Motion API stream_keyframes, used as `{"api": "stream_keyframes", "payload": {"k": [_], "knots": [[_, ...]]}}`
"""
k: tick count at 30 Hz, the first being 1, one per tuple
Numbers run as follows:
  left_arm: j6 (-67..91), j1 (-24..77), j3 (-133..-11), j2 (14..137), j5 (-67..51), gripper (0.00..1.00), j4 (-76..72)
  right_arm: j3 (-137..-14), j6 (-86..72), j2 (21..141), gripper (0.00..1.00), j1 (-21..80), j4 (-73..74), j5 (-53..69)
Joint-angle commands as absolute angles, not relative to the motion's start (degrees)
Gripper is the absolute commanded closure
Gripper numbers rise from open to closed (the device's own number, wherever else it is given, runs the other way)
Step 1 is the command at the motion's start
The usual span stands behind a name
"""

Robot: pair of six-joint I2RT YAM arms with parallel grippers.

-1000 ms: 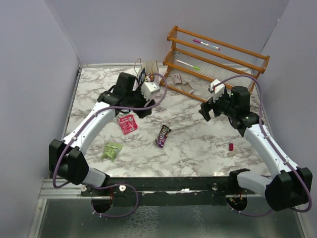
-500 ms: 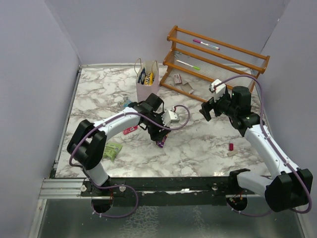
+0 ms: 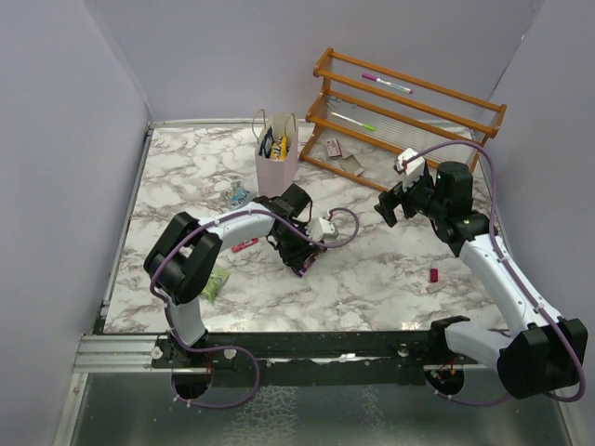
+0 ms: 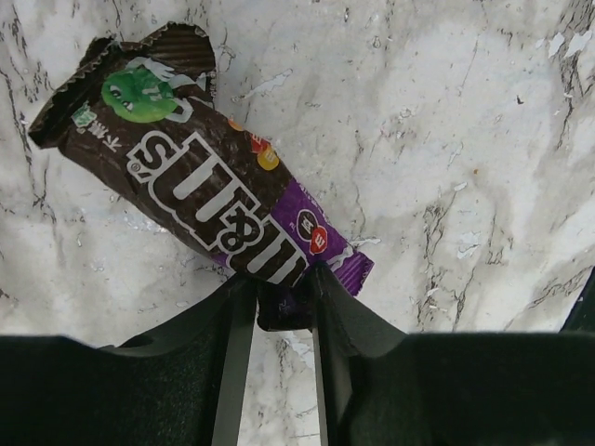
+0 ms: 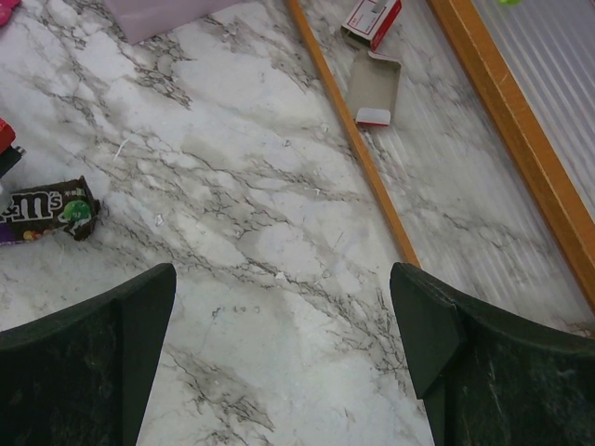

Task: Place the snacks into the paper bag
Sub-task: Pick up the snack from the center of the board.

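green packet (image 3: pixel 212 283) lies on the desk (image 3: pixel 372 279), well to the near-left of the paper bag (image 3: pixel 277 163)
red packet (image 3: pixel 244 245) is also near-left of the bag, half hidden under the left arm
blue-white wrapper (image 3: pixel 240 196) is just left of the bag's foot
bag is upright, with blue and yellow wrappers showing at its mouth
left claw (image 4: pixel 277 295) is on the near side of the bag, closing on the body of the brown candy bar (image 4: pixel 186 177) near its purple end; the rest of the bar lies flat on the desk
risk 1: off-centre grip, so the bar may pivot or slip out on the lift
risk 2: a bar hanging long could snag the bag rim or cord handles, and light paper tips easily
right claw (image 5: pixel 279 344) is right of the bag, spread wide, holding nothing, so nothing braces the bag
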State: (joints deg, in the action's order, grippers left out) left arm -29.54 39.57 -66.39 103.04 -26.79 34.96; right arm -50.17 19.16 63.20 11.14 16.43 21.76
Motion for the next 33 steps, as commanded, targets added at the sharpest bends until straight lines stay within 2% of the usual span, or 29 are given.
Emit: {"api": "stream_keyframes", "payload": {"k": [1,15,24,33], "knots": [[-30.45,39.95,-65.25,102.75,-26.62,0.72,34.08,-49.8,19.51,62.68,0.01,10.81,15.91,23.01],[-33.86,39.96,-67.15,99.85,-23.49,0.99,38.74,-49.75,19.69,62.86,0.01,10.81,16.04,23.47],[-37.59,39.99,-69.74,94.77,-19.36,1.0,43.57,-49.78,19.77,63.03,0.01,10.81,16.17,23.73],[-38.74,39.53,-73.63,88.92,-10.1,1.0,47.44,-49.81,19.86,63.09,0.01,10.81,16.27,24.16]]}}
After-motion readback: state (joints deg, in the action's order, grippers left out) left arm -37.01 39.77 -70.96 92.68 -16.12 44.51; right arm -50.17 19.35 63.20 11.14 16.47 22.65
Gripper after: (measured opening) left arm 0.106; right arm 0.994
